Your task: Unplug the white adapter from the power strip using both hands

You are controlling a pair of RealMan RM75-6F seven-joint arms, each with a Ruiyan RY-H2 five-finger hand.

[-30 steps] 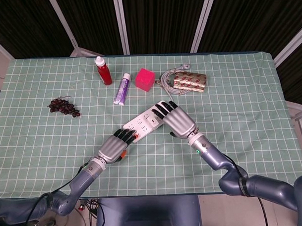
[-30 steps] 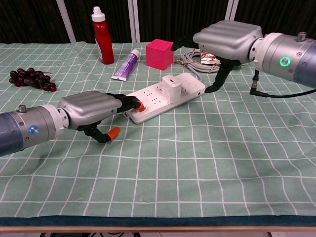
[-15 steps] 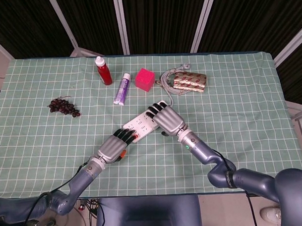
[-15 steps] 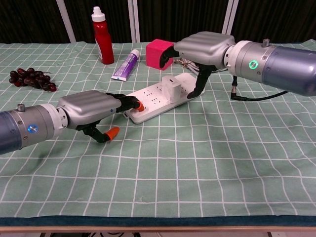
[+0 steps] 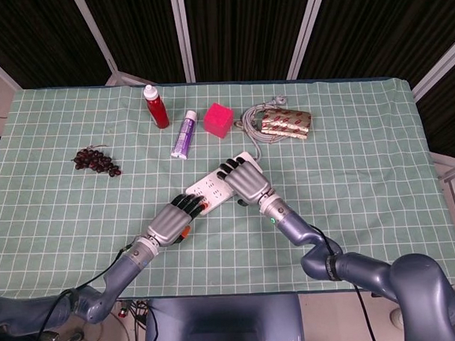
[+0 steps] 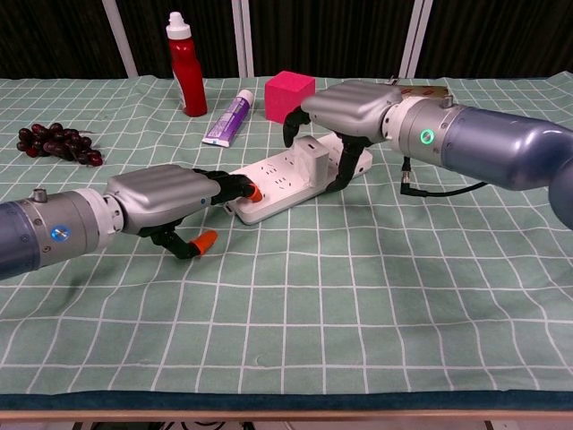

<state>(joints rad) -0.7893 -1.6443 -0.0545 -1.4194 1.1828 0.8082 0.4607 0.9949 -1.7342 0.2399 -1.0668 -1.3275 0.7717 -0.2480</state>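
The white adapter (image 6: pixel 314 154) stands plugged into the power strip (image 6: pixel 277 186) toward its far end, with the right hand (image 6: pixel 345 109) arched over it, fingers spread to either side, and I cannot tell whether they have closed on it yet. The left hand (image 6: pixel 166 199) presses its fingertips on the strip's near end, holding nothing. That adapter looks like a small, hard, smooth plastic block, light but probably stiff in its socket, so I'd pinch its flat sides low down and pull straight up while the light strip is pinned.
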